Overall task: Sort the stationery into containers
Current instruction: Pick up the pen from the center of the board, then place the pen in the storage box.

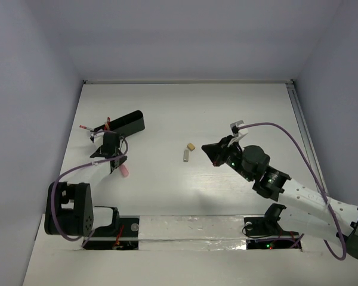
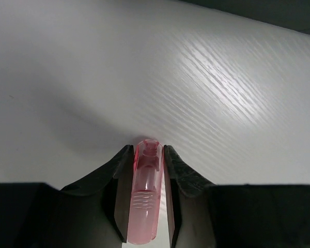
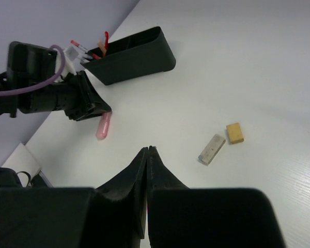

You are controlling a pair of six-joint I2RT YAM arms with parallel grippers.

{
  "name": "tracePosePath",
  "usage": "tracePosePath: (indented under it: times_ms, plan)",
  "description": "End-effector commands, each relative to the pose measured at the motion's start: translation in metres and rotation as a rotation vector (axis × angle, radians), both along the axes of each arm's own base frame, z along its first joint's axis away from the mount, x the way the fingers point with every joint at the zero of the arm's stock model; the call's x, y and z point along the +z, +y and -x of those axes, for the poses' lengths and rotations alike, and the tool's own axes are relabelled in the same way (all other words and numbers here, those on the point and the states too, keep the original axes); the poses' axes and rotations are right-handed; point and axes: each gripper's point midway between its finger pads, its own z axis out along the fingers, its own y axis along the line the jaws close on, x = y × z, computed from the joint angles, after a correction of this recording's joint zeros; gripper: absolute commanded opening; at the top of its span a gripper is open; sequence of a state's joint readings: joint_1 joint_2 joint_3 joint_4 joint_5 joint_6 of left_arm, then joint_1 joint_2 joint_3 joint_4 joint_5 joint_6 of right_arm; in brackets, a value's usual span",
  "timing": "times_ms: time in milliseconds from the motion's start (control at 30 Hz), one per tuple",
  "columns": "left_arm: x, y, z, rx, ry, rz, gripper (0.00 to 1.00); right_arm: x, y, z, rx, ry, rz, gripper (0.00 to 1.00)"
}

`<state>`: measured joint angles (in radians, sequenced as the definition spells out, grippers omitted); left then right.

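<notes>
**Pink capsule between left pincer fingers, right pincer closed and empty**

A pink translucent capsule is seen lying on the white table, lengthwise between the two fingers of the left pincer. Its rounded end is level with the fingertips. The left finger is set right against it. A thin sliver of table is visible between the capsule and the right finger. Even so, the capsule is clamped.

In the top view the capsule is found at the tip of the left pincer, on its near side, just short of the black box. The box lies further back on the left of the table, and pens are seen poking out of its left end.

The right pincer is held over the middle of the table with its fingers pressed together and nothing between them. A beige eraser and a grey-white block lie close together on the table, just beside that pincer's tip and well apart from the capsule and the box.
</notes>
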<state>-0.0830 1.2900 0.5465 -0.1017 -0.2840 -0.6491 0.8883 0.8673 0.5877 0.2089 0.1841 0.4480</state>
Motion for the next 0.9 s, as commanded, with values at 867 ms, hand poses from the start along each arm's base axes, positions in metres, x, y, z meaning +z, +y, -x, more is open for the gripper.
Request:
tracePosePath:
  times_ms: [867]
  plan:
    - [0.251, 0.043, -0.146, 0.083, -0.588, -0.313, 0.00, -0.020, 0.009, -0.012, -0.018, 0.033, 0.051, 0.03]
